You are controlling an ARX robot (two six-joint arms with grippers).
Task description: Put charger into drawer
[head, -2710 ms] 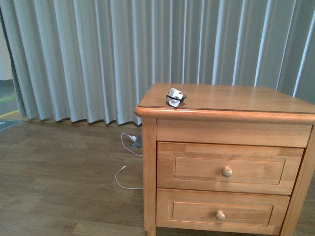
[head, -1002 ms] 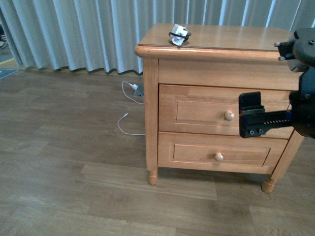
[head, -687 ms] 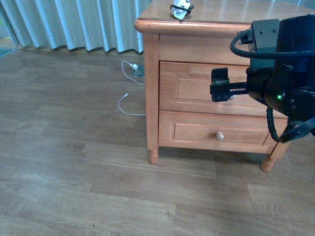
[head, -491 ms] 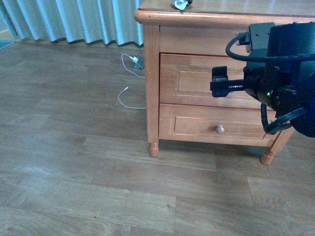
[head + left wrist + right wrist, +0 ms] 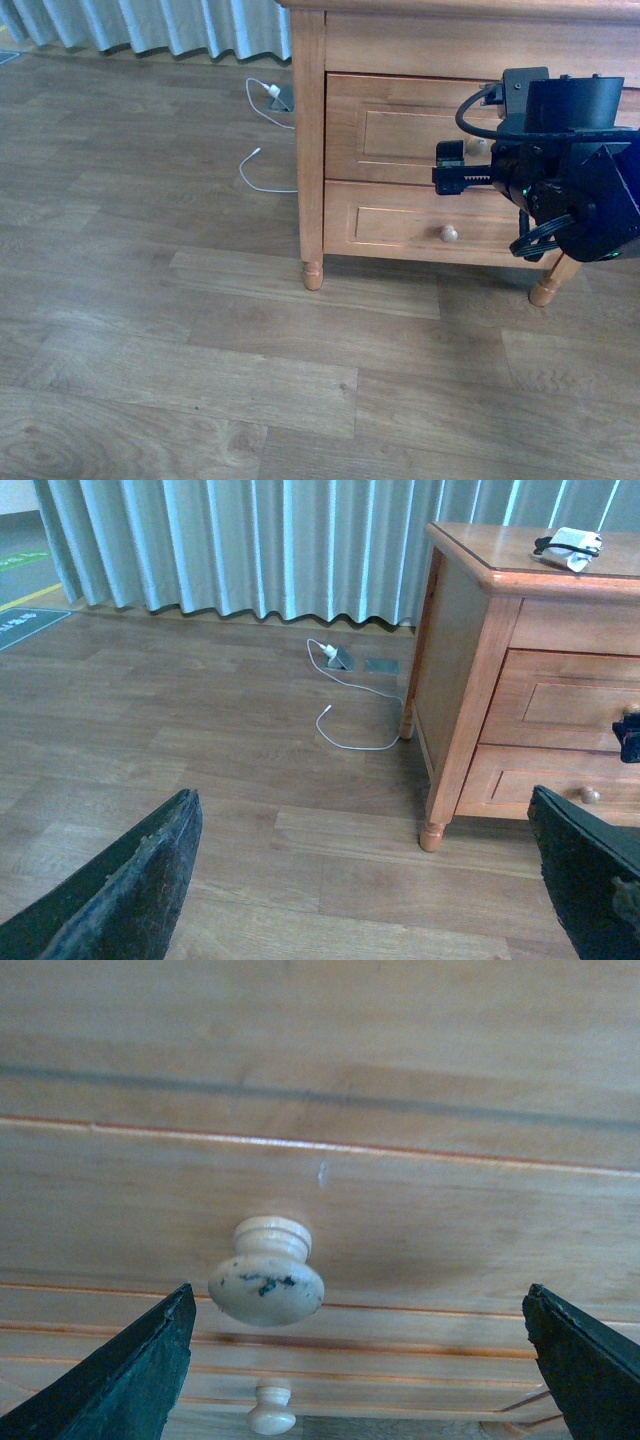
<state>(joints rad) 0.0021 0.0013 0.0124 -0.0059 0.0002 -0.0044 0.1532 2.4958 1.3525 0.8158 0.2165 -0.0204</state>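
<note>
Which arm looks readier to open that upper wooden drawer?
Right. Its open end effector faces the round pale knob of the upper light-brown wooden drawer; the left end effector hangs farther back.

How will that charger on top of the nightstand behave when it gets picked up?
The charger looks small, so probably light. Its white block seems rigid and lies flat, unlikely to roll. The black cord wound around it may slip loose if gripped by the cord alone.
</note>
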